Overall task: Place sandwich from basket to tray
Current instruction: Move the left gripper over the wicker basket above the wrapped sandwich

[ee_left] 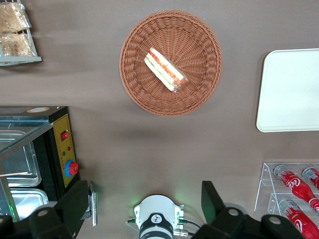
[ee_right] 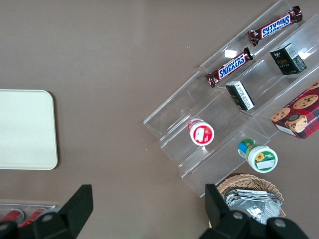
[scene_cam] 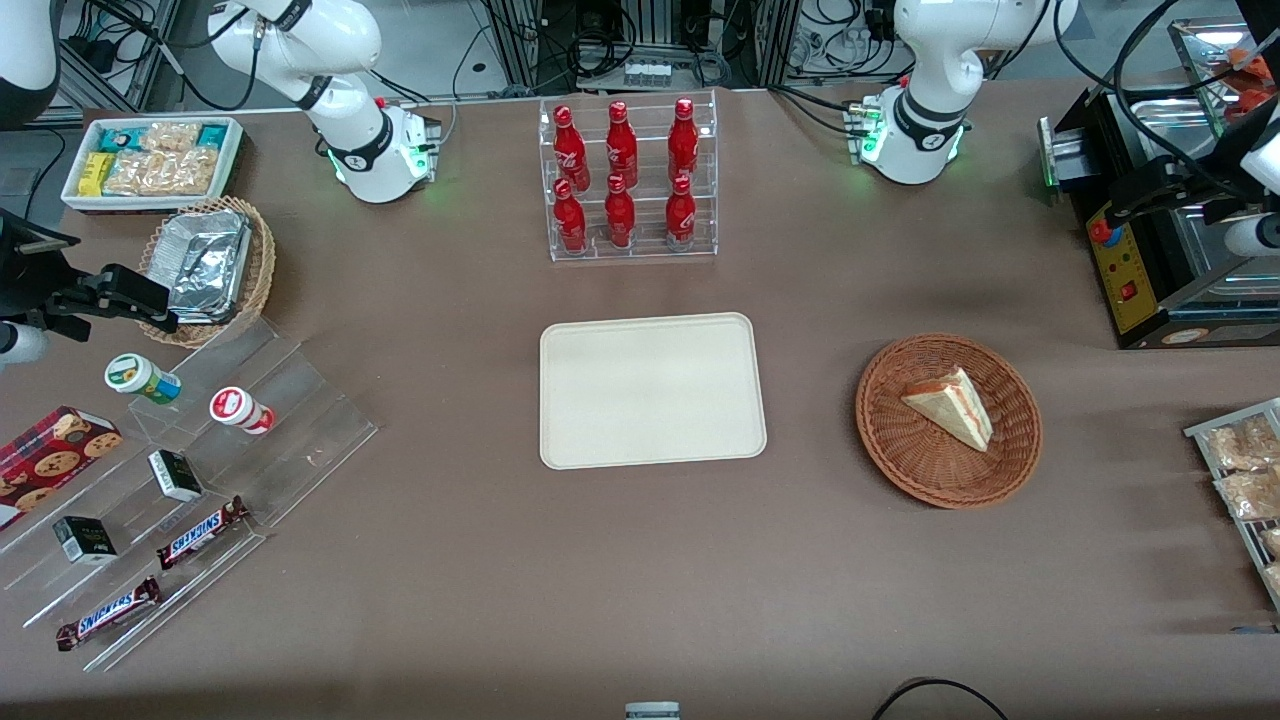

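The sandwich, a pale bread wedge with red and green filling, lies in the reddish-brown wicker basket. The cream tray lies flat beside the basket, toward the parked arm's end, with nothing on it. My left gripper hangs high over the black machine at the working arm's end, farther from the front camera than the basket. It is open and holds nothing. The left wrist view shows the gripper with its fingers wide apart, the sandwich, the basket and the tray's edge.
A clear rack of red bottles stands farther back than the tray. A black machine with red buttons and a rack of snack packets flank the basket. An acrylic stand with snacks, a foil-lined basket and a white bin are at the parked arm's end.
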`<state>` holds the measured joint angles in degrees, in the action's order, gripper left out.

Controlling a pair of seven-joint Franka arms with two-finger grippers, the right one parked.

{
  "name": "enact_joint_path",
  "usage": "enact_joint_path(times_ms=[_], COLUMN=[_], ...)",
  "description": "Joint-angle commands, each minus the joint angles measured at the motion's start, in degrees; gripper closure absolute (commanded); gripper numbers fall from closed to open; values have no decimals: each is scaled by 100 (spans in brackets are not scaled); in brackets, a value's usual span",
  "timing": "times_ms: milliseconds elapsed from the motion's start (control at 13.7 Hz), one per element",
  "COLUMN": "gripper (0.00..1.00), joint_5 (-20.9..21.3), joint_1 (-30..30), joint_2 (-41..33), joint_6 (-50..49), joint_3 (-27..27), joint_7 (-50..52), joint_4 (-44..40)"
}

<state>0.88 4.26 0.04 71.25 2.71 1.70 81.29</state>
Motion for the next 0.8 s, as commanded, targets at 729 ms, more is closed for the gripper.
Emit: enact_joint_path(times_ms=[729], gripper=[0], joint_5=[211], joint_1=[-101], joint_2=[190], joint_6=[2450], joint_3=[-96], joint_7=[1839], joint_4=[1957])
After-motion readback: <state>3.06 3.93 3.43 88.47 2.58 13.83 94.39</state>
